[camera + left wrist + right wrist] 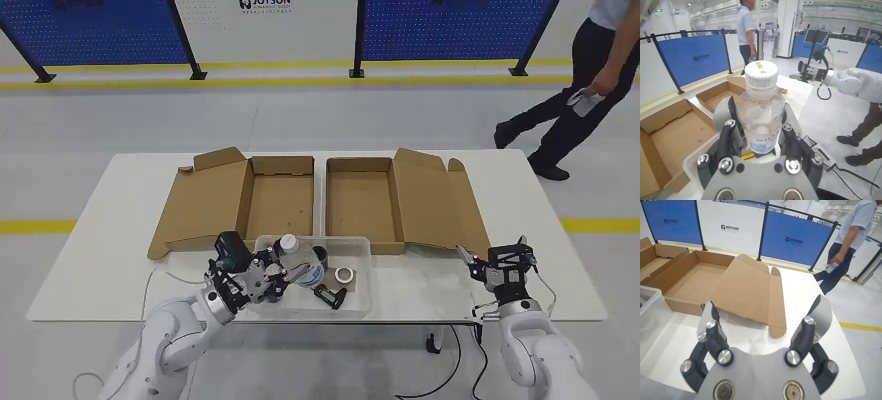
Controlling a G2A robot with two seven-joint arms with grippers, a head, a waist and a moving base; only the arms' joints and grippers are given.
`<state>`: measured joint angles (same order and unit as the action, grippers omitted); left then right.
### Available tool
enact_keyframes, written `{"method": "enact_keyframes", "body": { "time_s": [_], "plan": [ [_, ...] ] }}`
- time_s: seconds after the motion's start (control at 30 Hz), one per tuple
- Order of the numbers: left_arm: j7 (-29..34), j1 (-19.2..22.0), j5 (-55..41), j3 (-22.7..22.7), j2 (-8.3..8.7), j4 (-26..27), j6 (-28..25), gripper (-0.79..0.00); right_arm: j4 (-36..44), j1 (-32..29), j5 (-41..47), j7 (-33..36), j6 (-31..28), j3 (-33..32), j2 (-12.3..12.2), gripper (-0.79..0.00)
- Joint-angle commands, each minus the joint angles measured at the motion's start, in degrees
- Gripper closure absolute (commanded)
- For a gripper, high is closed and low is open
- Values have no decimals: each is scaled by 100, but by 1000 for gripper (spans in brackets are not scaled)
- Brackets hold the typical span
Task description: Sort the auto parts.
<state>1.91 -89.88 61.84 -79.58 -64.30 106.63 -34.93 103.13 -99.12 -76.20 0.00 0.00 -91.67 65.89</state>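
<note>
The bottle (298, 262) is clear plastic with a white cap and a label low on its side. The left gripper (759, 121) holds it by the middle, one finger on each side, and the cap end sticks out past the fingers. It is over the near left part of the bin (364, 280).

The bin is a see-through tub at the front of the table. Inside lie a white ring (344, 274) and a small black part (330, 296).

Two brown boxes sit side by side just behind the bin. The left box (281, 205) and the right box (359, 205) are both open, with their lids laid flat outward.
</note>
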Motion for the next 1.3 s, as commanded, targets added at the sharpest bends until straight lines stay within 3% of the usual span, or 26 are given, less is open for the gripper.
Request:
{"method": "enact_keyframes", "body": {
  "time_s": [0.0, 0.27, 0.73, 1.27],
  "plan": [
    [-117, 165, 208, 70, -22, -173, 308, 0, 0, 0, 0, 0, 0, 0, 0, -785],
    [-519, 1012, 772, 542, -153, -1098, 1304, 0, 0, 0, 0, 0, 0, 0, 0, -785],
    [-834, 2333, 1216, 1294, -407, -2590, 2217, 0, 0, 0, 0, 0, 0, 0, 0, -785],
    [-1209, 3594, 1385, 1915, -807, -4896, 3447, 0, 0, 0, 0, 0, 0, 0, 0, -785]
  ]
}}
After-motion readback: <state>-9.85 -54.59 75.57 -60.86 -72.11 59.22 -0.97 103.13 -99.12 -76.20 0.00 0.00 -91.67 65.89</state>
